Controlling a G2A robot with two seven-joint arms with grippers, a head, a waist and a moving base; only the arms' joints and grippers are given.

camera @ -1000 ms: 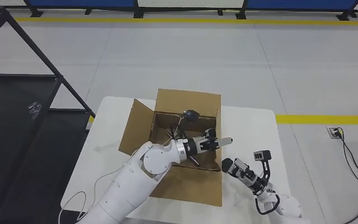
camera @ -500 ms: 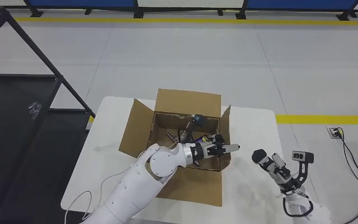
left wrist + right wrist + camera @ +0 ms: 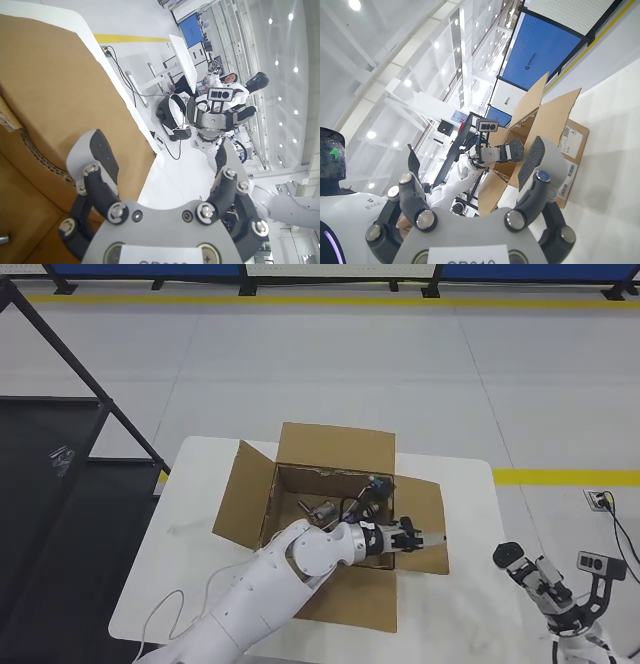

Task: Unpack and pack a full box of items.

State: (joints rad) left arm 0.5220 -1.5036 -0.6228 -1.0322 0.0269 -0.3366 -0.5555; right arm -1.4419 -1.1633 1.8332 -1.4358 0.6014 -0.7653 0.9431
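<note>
Unpacking has barely begun, by my reading. The box point(image 3: 365, 599) stands mid-tabletop point(image 3: 190, 554) with its left flap point(image 3: 240, 499) and back flap point(image 3: 335, 444) spread. The items point(image 3: 318, 507) (metal parts, too small to tell apart) lie inside, and none is lifted out. Opening looks about done, so emptying and repacking are all left.

The left pincer point(image 3: 403, 536) sits at the box's right wall, released and holding nothing, one finger just beside the fold of the right flap point(image 3: 425, 526). That flap lies folded outward over the tabletop. Further right, the right pincer point(image 3: 512, 557) hangs by the tabletop's right edge, well apart from the box, likewise spread and empty.

A second ago the right flap stood upright along the opening; now it is pushed flat outward. The left pincer has moved outward across that wall and a little down. The right pincer, then close to the box's right front corner, has pulled away to the right.
</note>
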